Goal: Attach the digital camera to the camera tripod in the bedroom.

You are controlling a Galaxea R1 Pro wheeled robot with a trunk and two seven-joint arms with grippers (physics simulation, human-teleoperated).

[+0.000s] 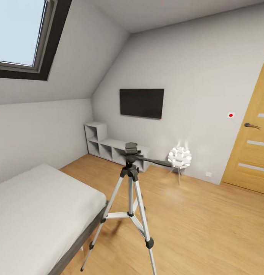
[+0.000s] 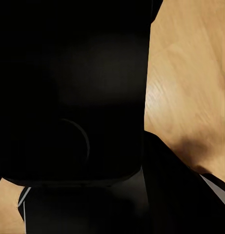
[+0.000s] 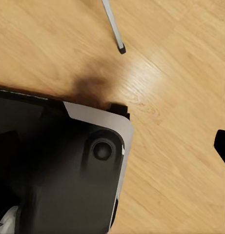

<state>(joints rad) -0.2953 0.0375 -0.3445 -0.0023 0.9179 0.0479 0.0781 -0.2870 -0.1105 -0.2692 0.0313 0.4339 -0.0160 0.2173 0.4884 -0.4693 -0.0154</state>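
- Broadly, the bedroom is seen from the head view: grey walls, a plank floor [image 1: 208,221] across the lower right, a skylight [image 1: 17,30] at upper left and a door [image 1: 254,145] at the right edge.
- A bed [image 1: 36,206] with a white mattress is set in the lower left of the frame.
- A black TV [image 1: 141,103] is hung on the far wall, with low grey shelves [image 1: 105,147] below it and a white ball lamp [image 1: 179,157] to their right.
- The tripod [image 1: 131,198] stands at centre frame, just beside the bed corner, its head [image 1: 131,149] bare and the pan handle [image 1: 156,161] pointing right.
- One tripod foot [image 3: 122,48] is caught in the right wrist view, on the floor above the robot's dark base [image 3: 58,165].
- The camera is not made out; the left wrist view is taken up by a dark, unreadable mass [image 2: 68,97].
- Neither pincer's opening can be told from these frames.
- Judged by looks, the tripod is light and tippy on thin legs, so the head should be loaded straight down, gently; the camera, small, rigid and fragile at the lens, would be best held by its body sides.
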